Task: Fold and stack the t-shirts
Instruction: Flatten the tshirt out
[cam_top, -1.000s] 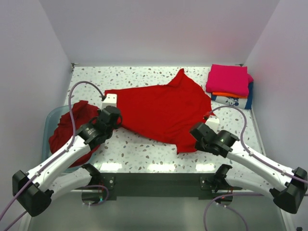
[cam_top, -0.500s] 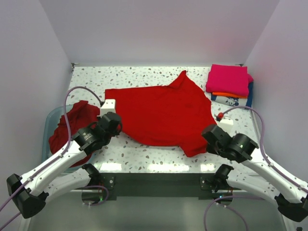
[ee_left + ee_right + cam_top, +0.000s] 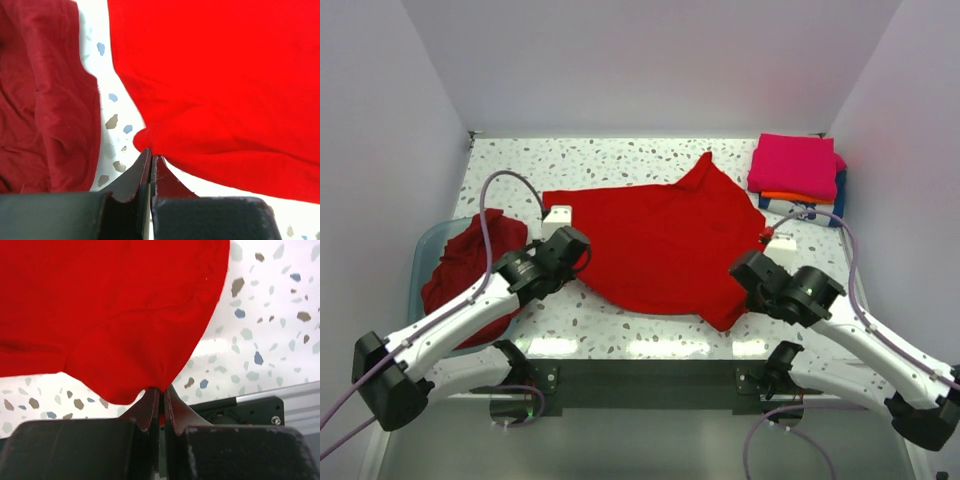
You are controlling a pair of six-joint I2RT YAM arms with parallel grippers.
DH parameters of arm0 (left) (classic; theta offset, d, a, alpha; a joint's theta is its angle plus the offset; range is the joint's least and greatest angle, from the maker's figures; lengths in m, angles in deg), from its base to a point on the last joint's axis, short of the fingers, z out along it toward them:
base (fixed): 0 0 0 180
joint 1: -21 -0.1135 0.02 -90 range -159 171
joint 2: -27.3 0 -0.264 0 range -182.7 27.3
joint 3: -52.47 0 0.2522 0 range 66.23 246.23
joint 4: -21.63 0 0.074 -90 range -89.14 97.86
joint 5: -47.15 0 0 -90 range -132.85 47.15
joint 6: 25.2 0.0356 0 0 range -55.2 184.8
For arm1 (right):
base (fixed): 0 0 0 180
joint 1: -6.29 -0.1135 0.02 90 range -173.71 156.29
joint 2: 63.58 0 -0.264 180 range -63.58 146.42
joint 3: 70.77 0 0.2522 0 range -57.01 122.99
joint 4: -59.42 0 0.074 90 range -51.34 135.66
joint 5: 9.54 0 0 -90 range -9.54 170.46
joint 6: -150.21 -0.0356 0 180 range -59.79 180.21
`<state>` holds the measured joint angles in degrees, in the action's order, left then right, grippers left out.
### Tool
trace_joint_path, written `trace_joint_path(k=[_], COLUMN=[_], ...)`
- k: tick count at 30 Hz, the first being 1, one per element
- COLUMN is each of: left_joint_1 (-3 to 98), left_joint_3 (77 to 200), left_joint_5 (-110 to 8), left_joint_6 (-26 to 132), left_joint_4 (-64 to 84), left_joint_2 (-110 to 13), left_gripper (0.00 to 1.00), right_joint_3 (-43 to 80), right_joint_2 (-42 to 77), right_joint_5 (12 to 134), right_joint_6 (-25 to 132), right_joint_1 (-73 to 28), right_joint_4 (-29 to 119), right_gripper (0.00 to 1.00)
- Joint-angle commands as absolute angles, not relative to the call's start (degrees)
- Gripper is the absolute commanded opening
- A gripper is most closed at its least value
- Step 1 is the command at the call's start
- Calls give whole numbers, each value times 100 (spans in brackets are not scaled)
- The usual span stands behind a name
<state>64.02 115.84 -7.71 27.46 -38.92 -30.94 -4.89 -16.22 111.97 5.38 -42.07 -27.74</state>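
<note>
At L side, left pincer (image 3: 150,156) is pressed shut on the near-left hem of red t-shirt (image 3: 660,235). Right pincer (image 3: 162,390) pinches its near-right corner, close to bench (image 3: 610,318) front edge. Shirt is spread mid-bench, w/ bare strip behind. Folded stack (image 3: 794,168) sits far-right, apart. Tub (image 3: 423,250) w/ dark red shirt (image 3: 460,270) is off left edge.

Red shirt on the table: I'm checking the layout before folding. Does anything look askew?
Yes. The red t-shirt lies crooked and wrinkled, one part peaked toward the back wall. A crumpled dark red shirt hangs over the rim of the tub.
</note>
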Motion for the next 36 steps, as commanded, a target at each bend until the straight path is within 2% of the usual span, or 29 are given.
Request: trace_joint_path(k=[1,8,15,22,36], left_joint_1=[6205,5529,5413,5413,5431], left_joint_3=[11826,11914,12002,12072,11756], left_joint_5=[-734,-1041,-1296,-1954,-2422], left_joint_6=[2999,3474,3659,3492,2263], left_joint_4=[-3705,-3398,-3476,-3924,-5444], left_joint_2=[-3491,-3756,-3722,-3291,-2500], left_gripper=[0,0,0,0,0], right_joint_3=[-50,99,565,873,-93], right_joint_2=[-1165,-93,796,393,-1197], right_joint_5=[11545,10324,9831,9831,9215], right_joint_6=[1114,2416,2918,3006,2953], right_joint_1=[-4048,-2782,-2245,-2192,-2201], right_joint_4=[-2106,-630,-356,-909,-1832], right_gripper=[2,1,0,2,0])
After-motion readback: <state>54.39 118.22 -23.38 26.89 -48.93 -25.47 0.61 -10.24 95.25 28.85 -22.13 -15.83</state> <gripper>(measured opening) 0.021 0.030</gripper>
